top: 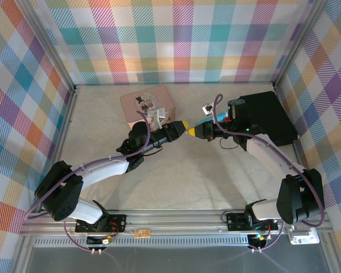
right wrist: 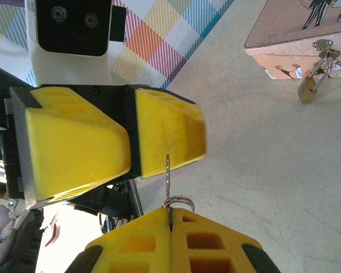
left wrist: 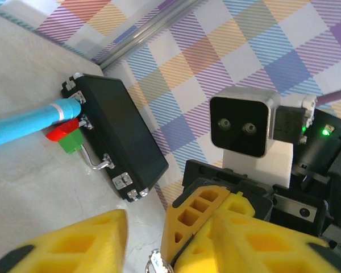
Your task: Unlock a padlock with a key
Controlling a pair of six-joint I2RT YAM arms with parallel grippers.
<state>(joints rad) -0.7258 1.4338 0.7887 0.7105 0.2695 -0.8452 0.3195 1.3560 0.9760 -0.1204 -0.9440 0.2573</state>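
Right gripper (right wrist: 170, 219) pinches the key (right wrist: 167, 170) by its ring end, well clear of the pink tin (right wrist: 284, 34), whose hasp (right wrist: 324, 44) carries the dangling padlock (right wrist: 306, 91); the left gripper (right wrist: 132, 136) is parted. Knocked against it, the thin key could twist loose

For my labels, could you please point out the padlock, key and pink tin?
padlock (right wrist: 307, 91): right wrist view, brass body.
key (right wrist: 167, 170): right wrist view, blade.
pink tin (right wrist: 278, 28): right wrist view, lid.
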